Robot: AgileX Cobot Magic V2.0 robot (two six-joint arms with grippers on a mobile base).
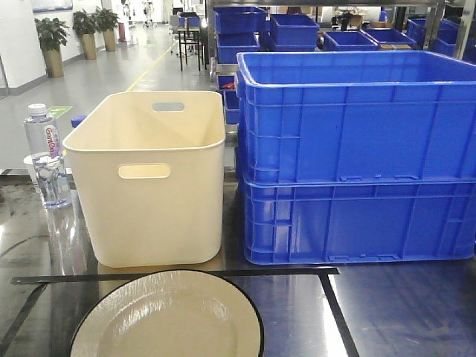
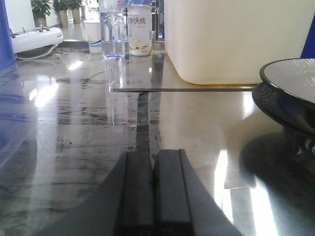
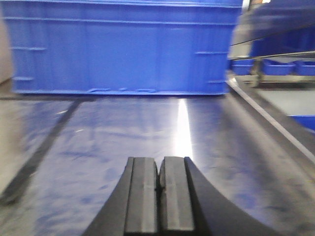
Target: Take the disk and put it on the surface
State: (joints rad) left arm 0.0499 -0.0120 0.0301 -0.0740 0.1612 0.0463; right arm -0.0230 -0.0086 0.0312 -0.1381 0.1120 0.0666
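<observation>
Left hand [image 2: 155, 189]: clenched, holding nothing, low over the desk [image 2: 74, 147].
Right hand [image 3: 160, 196]: clenched, holding nothing.
Disk [image 2: 290, 91]: on the desk, ahead and right of the left hand, near the cream bin [image 2: 231, 39].

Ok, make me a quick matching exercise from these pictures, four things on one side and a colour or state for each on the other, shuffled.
Things:
1. plate
2. bin
3. stacked crates
4. left gripper

Descriptions:
A. blue
B. closed, holding nothing
C. cream, empty inside
D. round, dark rim, lying on the table

Pairs: 1-D, 2-C, 3-A, 4-B
</observation>
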